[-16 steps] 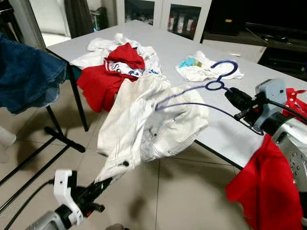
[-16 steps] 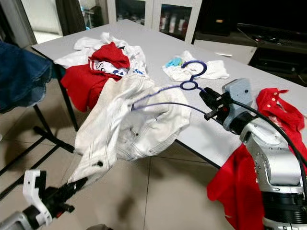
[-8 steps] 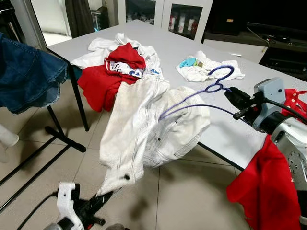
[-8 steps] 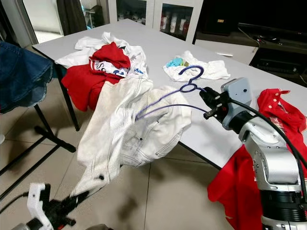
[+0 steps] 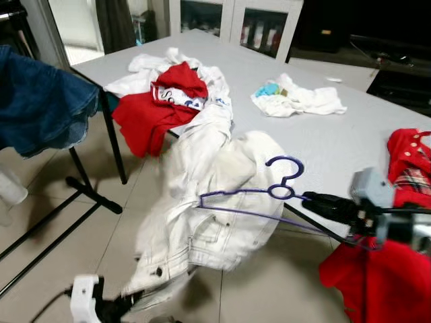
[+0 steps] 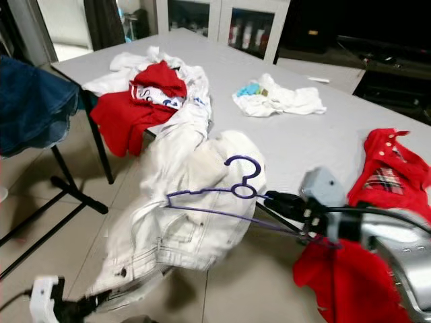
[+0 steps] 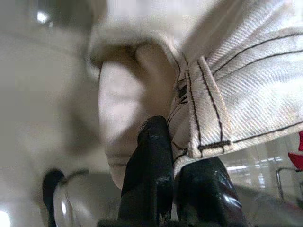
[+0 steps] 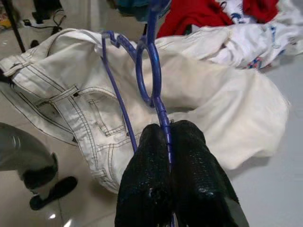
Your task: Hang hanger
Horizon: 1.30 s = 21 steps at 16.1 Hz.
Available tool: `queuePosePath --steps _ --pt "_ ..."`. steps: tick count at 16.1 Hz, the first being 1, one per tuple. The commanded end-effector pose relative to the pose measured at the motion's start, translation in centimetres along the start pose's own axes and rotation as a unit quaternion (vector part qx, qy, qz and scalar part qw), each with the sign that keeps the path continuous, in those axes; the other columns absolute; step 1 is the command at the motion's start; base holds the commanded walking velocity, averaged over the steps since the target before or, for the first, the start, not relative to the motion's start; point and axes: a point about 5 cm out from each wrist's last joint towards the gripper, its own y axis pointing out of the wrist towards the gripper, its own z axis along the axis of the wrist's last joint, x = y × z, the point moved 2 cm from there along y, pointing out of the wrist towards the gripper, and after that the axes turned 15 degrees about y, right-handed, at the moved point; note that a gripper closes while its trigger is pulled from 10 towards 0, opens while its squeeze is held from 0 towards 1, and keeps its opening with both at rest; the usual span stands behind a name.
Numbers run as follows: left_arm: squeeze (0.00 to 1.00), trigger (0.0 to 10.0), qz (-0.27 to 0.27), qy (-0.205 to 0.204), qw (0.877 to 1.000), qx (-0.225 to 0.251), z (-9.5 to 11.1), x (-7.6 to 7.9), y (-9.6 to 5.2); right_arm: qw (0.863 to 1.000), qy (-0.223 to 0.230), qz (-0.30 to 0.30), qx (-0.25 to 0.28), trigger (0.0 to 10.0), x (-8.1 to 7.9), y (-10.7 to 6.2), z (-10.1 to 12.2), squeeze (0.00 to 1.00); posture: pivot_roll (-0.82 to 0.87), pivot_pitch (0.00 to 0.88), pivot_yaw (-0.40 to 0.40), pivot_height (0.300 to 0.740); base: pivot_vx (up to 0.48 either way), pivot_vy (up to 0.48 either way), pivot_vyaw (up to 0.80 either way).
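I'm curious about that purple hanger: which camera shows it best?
The left eye view: the whole hanger, hook up, held by the right claw against the white jacket. The right eye view matches; the right wrist view shows just part of it.

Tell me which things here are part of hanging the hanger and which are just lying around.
In the job:
purple hanger, pinched in the right gripper
white jacket, its hem held by the left gripper

Lying about:
red garment and white clothes on the table
denim
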Motion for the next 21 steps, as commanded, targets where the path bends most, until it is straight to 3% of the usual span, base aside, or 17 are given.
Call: queuePosePath --steps 1,5,7,8,11,14,16,18,21 --pt "0.0 10.0 0.004 0.001 1.0 -0.001 0.1 -0.1 0.0 1.0 -0.02 -0.009 0.022 10.0 0.4 -0.8 1.3 0.0 0.05 0.0 -0.049 0.74 0.0 0.0 0.0" --pt "0.0 10.0 -0.01 0.001 1.0 0.008 0.5 0.6 0.5 1.0 -0.021 -0.015 0.016 10.0 0.7 -1.4 0.9 0.0 0.05 0.0 -0.049 0.74 0.0 0.0 0.0" --pt "0.0 10.0 -0.031 -0.004 0.999 -0.019 -0.8 1.1 -0.1 1.0 -0.016 0.001 0.014 10.0 0.5 -2.0 0.8 0.0 0.06 0.0 -0.044 0.74 0.0 0.0 0.0" --pt "0.0 10.0 -0.032 -0.008 0.997 -0.066 -3.1 0.9 -0.9 1.0 -0.011 0.014 0.016 10.0 0.5 -2.3 0.9 0.0 0.06 0.0 -0.042 0.74 0.0 0.0 0.0" --pt "0.0 10.0 0.007 -0.004 0.995 -0.101 -5.1 -0.5 -2.4 1.0 -0.018 0.013 0.022 10.0 0.8 -2.5 1.2 0.0 0.06 0.0 -0.043 0.74 0.0 0.0 0.0" --pt "0.0 10.0 0.014 -0.008 0.997 -0.075 -3.9 -0.9 -1.9 0.996 -0.022 -0.047 0.078 10.0 3.1 -2.0 3.1 0.0 0.07 0.0 -0.05 0.74 0.0 0.0 0.0" --pt "0.0 10.0 -0.004 -0.005 0.998 -0.069 -3.8 -0.3 -1.6 0.983 -0.022 -0.129 0.128 10.0 5.3 -1.8 4.8 0.0 0.07 0.0 -0.049 0.74 0.0 0.0 0.0" --pt "0.0 10.0 -0.006 0.001 0.998 -0.063 -3.5 0.1 -1.4 0.972 -0.018 -0.174 0.156 10.0 6.4 -1.7 5.5 0.0 0.07 0.0 -0.05 0.74 0.0 0.0 0.0" --pt "0.0 10.0 0.006 0.016 1.0 -0.017 -0.4 -0.8 0.0 0.967 -0.011 -0.188 0.17 10.0 6.5 -1.0 5.8 0.0 0.07 0.0 -0.053 0.74 0.0 0.0 0.0"
